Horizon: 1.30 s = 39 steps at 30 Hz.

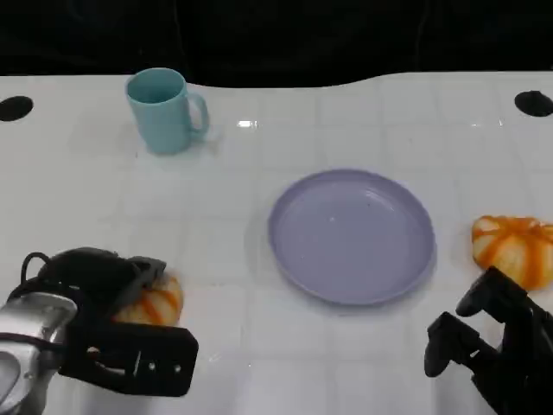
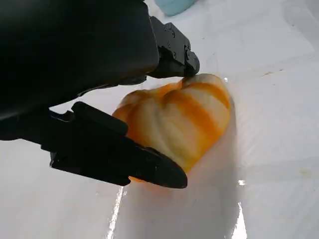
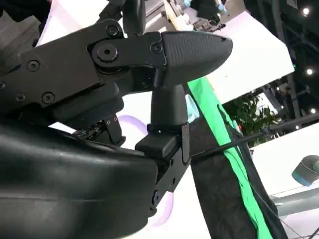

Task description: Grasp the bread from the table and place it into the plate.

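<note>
Bread (image 1: 154,303) lies on the worktop (image 1: 259,363) at lower left of the head view, bracketed but not lifted by the left robot hand (image 1: 112,324), whose fingers (image 2: 164,172) are still open around it for transfer to the plate (image 1: 351,236); the right robot hand (image 1: 488,346) is empty, fingers apart.

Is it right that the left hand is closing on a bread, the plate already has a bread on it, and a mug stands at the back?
Not quite: the plate holds nothing, as the head view shows. The second bread lies on the table right of it. The left hand is at its bread, and the mug stands at the back.
</note>
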Available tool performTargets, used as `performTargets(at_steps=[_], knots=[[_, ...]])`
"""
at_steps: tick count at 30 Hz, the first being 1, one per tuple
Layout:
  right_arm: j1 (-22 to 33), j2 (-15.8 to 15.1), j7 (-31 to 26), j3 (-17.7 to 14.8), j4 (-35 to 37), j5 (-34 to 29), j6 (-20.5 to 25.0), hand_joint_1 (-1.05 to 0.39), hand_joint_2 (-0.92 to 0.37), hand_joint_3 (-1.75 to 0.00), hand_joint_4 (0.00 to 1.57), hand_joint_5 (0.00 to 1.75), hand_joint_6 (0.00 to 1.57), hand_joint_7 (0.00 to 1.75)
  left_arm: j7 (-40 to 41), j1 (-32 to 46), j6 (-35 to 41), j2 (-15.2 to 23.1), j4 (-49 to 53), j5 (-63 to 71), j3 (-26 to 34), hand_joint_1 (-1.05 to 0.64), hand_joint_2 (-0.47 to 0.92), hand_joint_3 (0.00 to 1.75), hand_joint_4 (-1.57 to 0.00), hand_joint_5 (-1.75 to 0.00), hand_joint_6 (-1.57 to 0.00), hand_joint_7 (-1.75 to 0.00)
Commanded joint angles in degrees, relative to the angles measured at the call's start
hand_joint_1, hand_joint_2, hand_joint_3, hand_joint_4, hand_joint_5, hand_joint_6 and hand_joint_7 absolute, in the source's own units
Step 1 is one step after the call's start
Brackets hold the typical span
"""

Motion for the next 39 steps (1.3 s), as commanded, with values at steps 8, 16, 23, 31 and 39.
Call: performTargets(at_steps=[8,16,23,31,39], knots=[[0.0,-0.9,0.4,-0.6,-0.3,0.2,-0.4,-0.58,-0.92,-0.40,0.76,1.75,0.54,1.64,11.3,-2.2,-6.0,-0.6,12.7,-5.8,-1.1,-0.31,0.91,0.01,-0.26,-0.08,-0.26,-0.03],[0.0,-0.8,0.2,-0.6,-0.1,-0.9,-1.1,-0.59,-0.92,-0.39,0.75,1.75,0.53,1.65,17.6,-2.9,-12.9,-0.7,16.4,-11.1,0.2,-0.20,0.92,0.26,-0.70,-1.16,-0.93,-0.15],[-0.3,-0.7,0.3,-0.7,0.3,-0.6,-1.1,-0.60,-0.92,-0.38,0.75,1.75,0.50,1.69,28.0,-3.5,-18.9,-0.6,19.6,-11.1,-0.1,-0.25,0.91,0.46,-0.82,-1.73,-0.67,-1.67],[-0.2,-0.6,0.4,-0.8,0.3,-0.6,-1.3,-0.59,-0.92,-0.39,0.74,1.75,0.52,1.66,35.5,-3.9,-26.9,-1.2,23.4,-13.5,1.1,-0.19,0.72,0.83,-0.86,-1.75,-0.67,-1.75],[0.0,-0.6,-0.9,-0.6,-0.4,-0.9,-0.1,-0.58,-0.92,-0.38,0.75,1.75,0.55,1.64,32.0,-4.3,-28.2,-2.0,23.7,-19.2,3.5,-0.20,0.70,0.92,-0.86,-1.75,-0.69,-1.75]])
